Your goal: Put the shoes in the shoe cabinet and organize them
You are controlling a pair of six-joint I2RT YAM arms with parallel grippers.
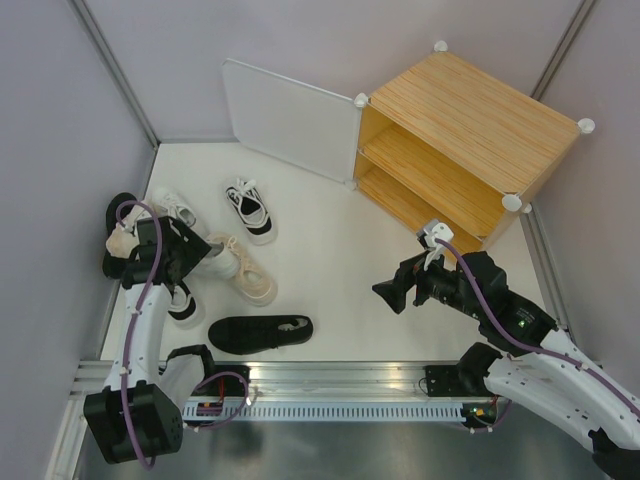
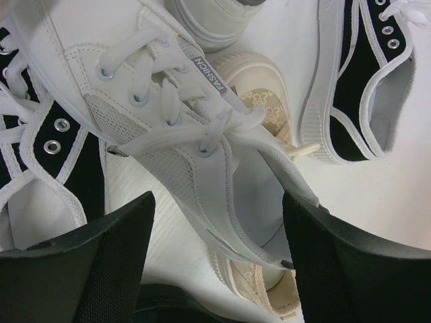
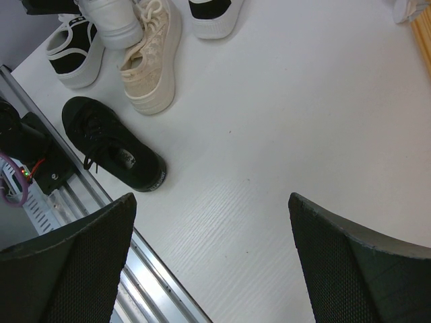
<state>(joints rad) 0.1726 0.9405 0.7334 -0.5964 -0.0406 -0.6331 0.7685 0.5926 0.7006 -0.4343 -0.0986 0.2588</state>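
From the top view, the shoe cabinet (image 1: 470,120) stands at the upper right with its door (image 1: 290,120) swung wide. I can see no shoes on its wooden shelves. The shoes are bunched at the left middle of the table (image 1: 340,250). The left gripper (image 1: 188,260) is down among them, over a white sneaker (image 1: 215,262) that its own body partly covers. A black shoe (image 1: 260,332) lies alone below the pile, its length running left to right. The right gripper (image 1: 392,290) hangs right of centre, well apart from the pile, so the left arm is plainly the nearer.

In the left wrist view, the left gripper's jaws stand apart, one at each lower corner. The white sneaker's length slants from upper left to lower right, its heel opening reaching down between them. I judge neither finger is touching it. It rests across a cream shoe (image 2: 262,108), most of which is hidden. A black-trimmed shoe (image 2: 363,81) at the upper right is cut by the frame.

In the right wrist view, the right gripper's jaws are wide with only bare table between them. The black shoe and the pile lie at the upper left, and the cabinet is a mere sliver at the upper right edge.
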